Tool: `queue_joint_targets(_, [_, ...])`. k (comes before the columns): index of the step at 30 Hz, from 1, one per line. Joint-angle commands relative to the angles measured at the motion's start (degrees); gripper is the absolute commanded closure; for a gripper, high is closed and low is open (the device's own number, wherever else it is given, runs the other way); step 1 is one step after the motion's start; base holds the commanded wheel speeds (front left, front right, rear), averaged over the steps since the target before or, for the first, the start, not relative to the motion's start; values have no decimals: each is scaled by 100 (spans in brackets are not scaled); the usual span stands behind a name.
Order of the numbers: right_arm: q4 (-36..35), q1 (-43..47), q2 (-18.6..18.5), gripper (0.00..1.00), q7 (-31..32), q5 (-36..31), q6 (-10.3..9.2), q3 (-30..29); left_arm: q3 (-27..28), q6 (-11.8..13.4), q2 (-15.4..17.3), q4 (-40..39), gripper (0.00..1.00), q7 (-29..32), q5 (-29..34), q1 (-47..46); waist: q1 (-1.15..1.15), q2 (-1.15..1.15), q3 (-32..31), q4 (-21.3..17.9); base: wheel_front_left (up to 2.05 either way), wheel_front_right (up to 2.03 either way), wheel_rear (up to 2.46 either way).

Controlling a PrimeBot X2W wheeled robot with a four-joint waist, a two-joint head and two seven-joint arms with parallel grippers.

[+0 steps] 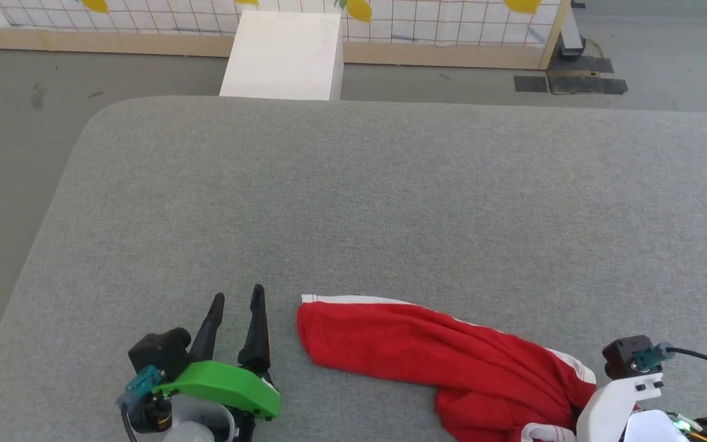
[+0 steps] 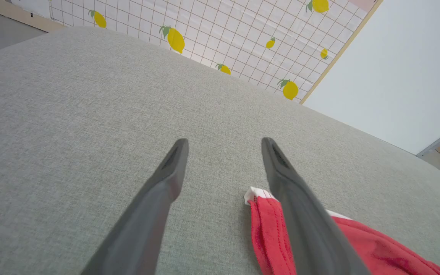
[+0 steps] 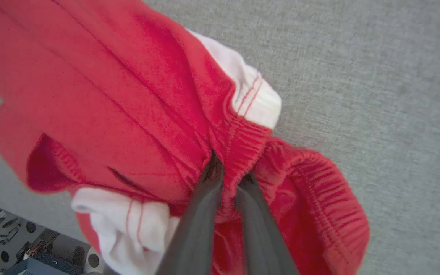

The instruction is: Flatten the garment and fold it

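Fabric in grey weave is covering the table (image 1: 353, 202) on which the garment (image 1: 427, 362) is lying. Just left of the garment, the left gripper (image 1: 238, 293) is pointing away from the robot with its fingers spread wide, gripping nothing. In its wrist view one finger is crossing in front of the garment's white-trimmed corner.

Far beyond the garment, a white box (image 1: 283, 55) is standing on the floor before a lemon-patterned wall (image 1: 452, 18). Marks on the box are showing too faintly to read.

The garment, bright red with a white stripe and white hems, is stretching as a crumpled band along the table's near edge, bunching at its right end. There the right gripper (image 3: 230, 169) is pinching a fold of the gathered red waistband between nearly closed fingers.

Beyond the garment's right end, black tape patches (image 1: 568, 83) are sticking to the floor.
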Motion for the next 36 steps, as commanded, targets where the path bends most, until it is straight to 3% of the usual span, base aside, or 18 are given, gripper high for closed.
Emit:
queue_joint_targets(1, [56,108,39,0,14,92,-9,-12,-1,-13,1,13,0,-18,-65,-85,0,64,7,-10,0,0,0])
queue_joint_targets(10, [-893,335,208,0,-63,363,-9,-723,39,20,56,23,0,-19,-77,-19,0,64,-93,-13,0,0,0])
queue_joint_targets(16, [-1309,118,261,0,-22,348,-9,-852,14,37,66,-22,0,-19,-81,5,0,64,-51,-47,0,0,0])
queue_joint_targets(28, [-277,-1083,190,0,-92,-335,-9,-870,-98,4,61,-40,0,-9,-89,-208,0,64,275,48,0,0,0])
queue_joint_targets(36, [66,-823,150,0,364,-323,-9,-460,-129,-20,41,46,0,-14,-141,-267,0,64,347,192,0,0,0])
